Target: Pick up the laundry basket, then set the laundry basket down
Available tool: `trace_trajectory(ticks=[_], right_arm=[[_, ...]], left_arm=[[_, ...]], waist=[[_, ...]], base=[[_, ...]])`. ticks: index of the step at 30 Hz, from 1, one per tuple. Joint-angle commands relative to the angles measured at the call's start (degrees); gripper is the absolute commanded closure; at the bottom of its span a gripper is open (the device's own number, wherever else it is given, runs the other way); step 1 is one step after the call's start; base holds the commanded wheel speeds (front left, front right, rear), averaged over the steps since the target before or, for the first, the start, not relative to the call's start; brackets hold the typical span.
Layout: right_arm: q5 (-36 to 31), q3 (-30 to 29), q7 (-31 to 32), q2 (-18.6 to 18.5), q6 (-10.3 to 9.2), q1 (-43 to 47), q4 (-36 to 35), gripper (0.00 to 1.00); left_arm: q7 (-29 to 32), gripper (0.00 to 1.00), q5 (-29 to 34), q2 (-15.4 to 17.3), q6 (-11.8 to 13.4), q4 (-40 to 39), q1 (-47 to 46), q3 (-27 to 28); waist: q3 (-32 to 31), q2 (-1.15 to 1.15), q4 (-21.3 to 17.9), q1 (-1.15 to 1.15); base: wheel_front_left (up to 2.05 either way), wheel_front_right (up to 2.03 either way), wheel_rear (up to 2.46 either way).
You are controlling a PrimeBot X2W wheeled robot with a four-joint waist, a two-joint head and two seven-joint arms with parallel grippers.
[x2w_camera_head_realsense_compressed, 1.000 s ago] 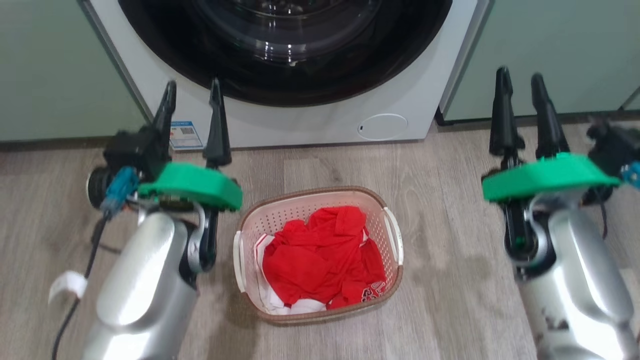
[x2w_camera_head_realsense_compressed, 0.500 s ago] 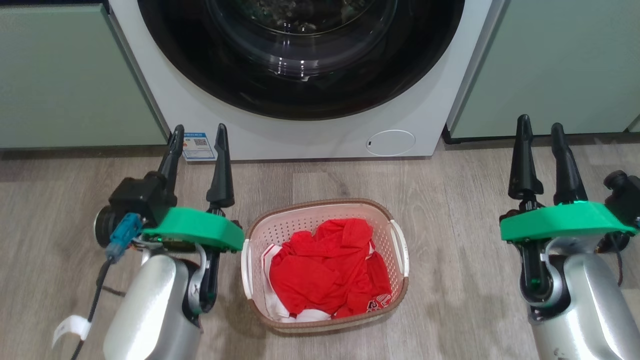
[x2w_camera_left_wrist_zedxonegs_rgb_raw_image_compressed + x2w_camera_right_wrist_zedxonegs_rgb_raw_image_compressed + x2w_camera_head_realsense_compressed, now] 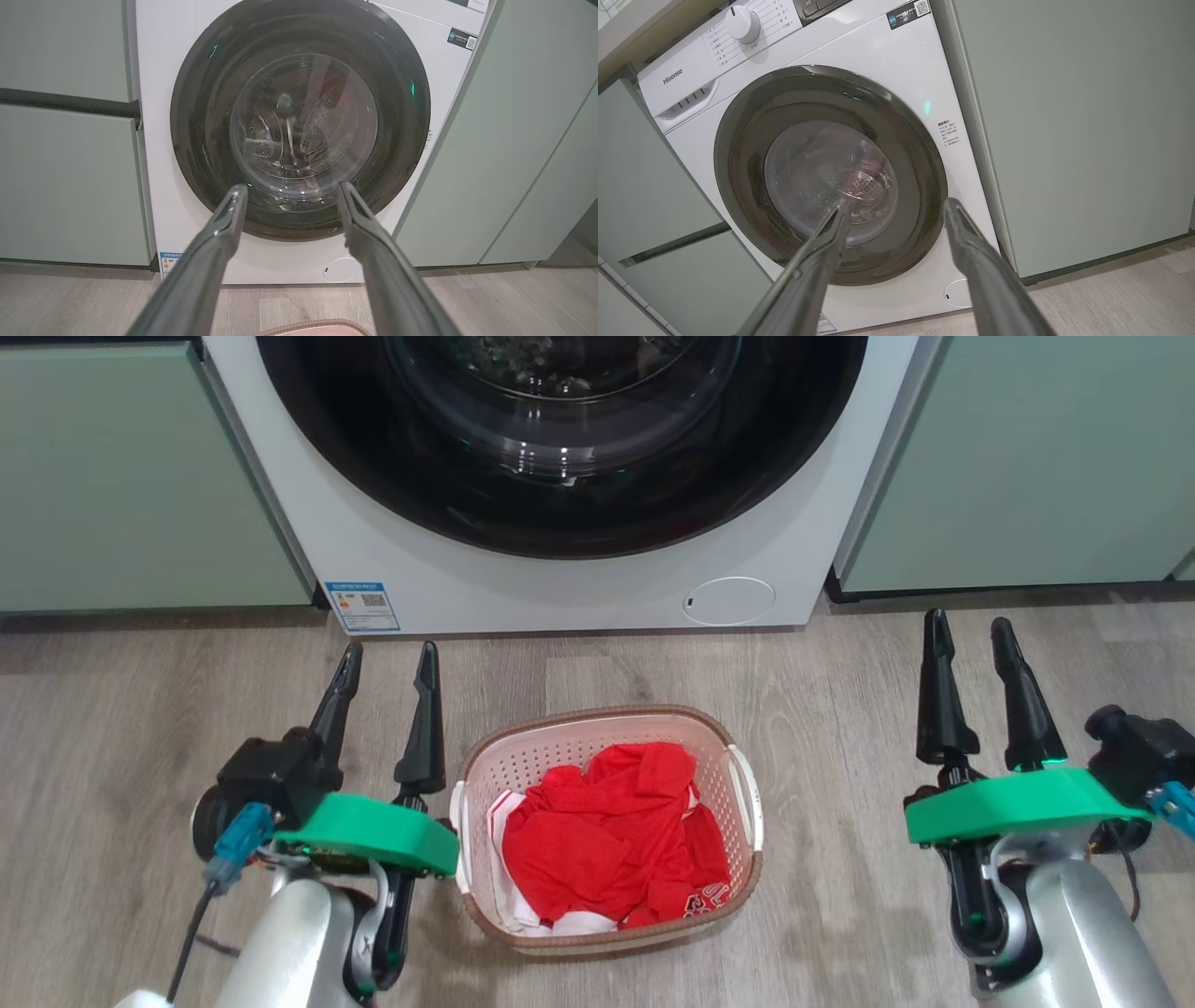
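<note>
Laundry basket (image 3: 597, 717) sits on the wood floor (image 3: 840, 896) in front of the washing machine (image 3: 560, 593), red clothes (image 3: 607, 840) inside. Washer panel reads "Hisense" (image 3: 672, 76); blue QR sticker (image 3: 362, 607) low on its front. My left gripper (image 3: 390, 653) is beside the basket, my right gripper (image 3: 967, 621) well apart from it. Both are spread and empty, pointing at the washer.

You are looking at what seems to be a home laundry corner. A white front-loading washing machine (image 3: 560, 588) stands at the far side, built in between pale green cabinet doors (image 3: 131, 476) on its left and right. Its top panel has a dial (image 3: 742, 22) and a brand name. The floor (image 3: 121, 709) is grey wood-look planks. Near the machine sits a laundry basket (image 3: 560, 754) with red clothes (image 3: 607, 831) inside.
</note>
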Motion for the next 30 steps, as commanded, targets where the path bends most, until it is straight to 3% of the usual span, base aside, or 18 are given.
trace_trajectory(ticks=[1,30], right_arm=[[-0.1,1.3,-0.7,0.3,0.41,-1.3,-2.2,0.00],[-0.4,1.0,-0.7,0.3,0.41,-1.8,-1.9,0.00]], left_arm=[[-0.4,0.00,-0.3,0.0,-0.2,-2.1,-2.1,2.0],[-0.4,0.00,-1.6,-0.1,0.8,-2.4,-3.1,0.9]], waist=[[0.1,0.00,-0.1,0.00],[0.6,0.00,-0.2,0.00]], base=[[0.00,0.00,0.00],[0.00,0.00,0.00]])
